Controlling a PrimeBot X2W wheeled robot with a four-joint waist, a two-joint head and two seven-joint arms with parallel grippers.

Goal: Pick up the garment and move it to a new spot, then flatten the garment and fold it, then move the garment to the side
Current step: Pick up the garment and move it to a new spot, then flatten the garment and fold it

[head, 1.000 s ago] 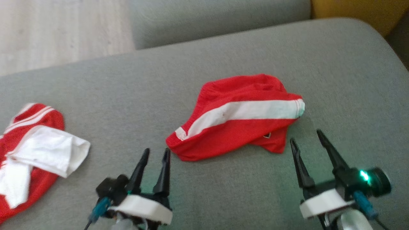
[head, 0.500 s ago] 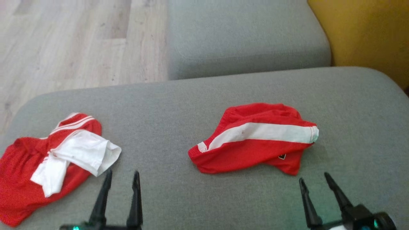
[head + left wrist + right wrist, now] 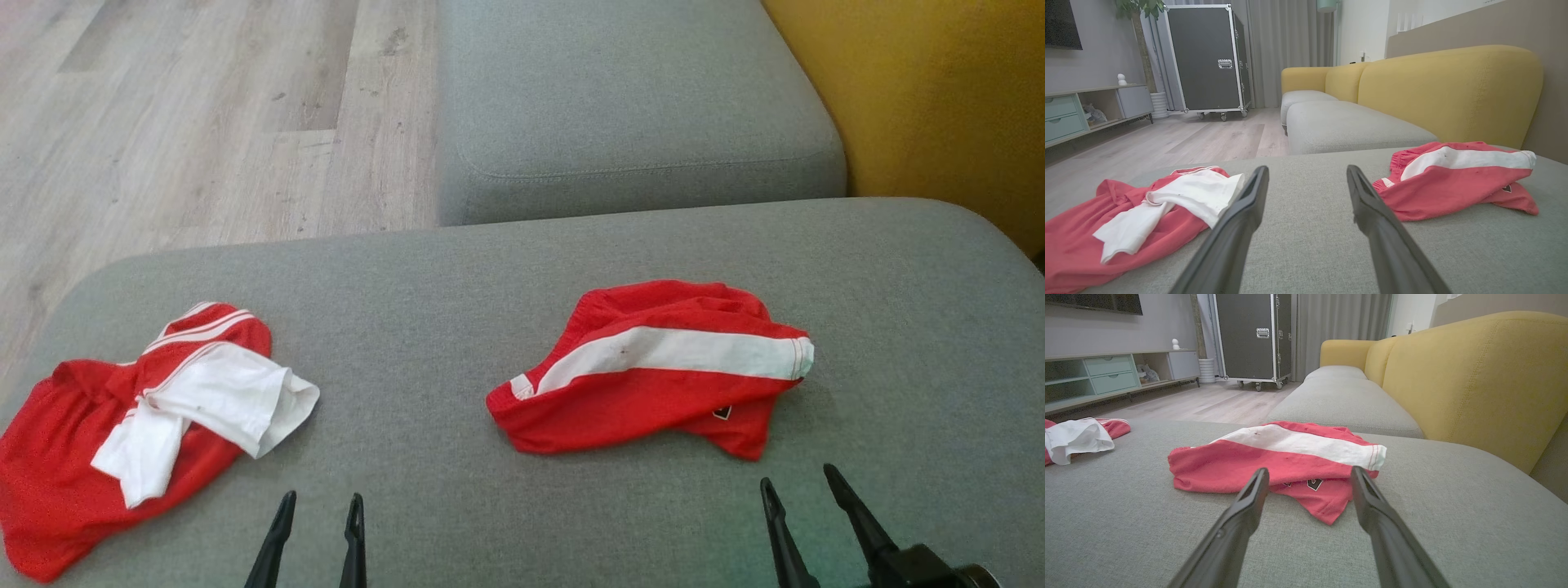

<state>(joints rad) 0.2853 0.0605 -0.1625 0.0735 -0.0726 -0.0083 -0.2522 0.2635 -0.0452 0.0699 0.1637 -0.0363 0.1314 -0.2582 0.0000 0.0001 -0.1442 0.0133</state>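
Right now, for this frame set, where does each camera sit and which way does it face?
Head view: high, looking down at the grey cushion; left gripper and right gripper open at the bottom edge.
Left wrist view: low over the cushion, facing between crumpled garment and folded garment; own two fingers.
Right wrist view: low, facing the folded garment and yellow backrest; own two fingers.
Shared: both wrist views show both garments.

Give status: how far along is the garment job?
Done: nothing clear; the striped garment and the crumpled garment lie unflattened on the grey cushion. In hand: nothing; left pincer and right pincer are open, apart from fabric. Left: pick up, move, flatten, fold, set aside.
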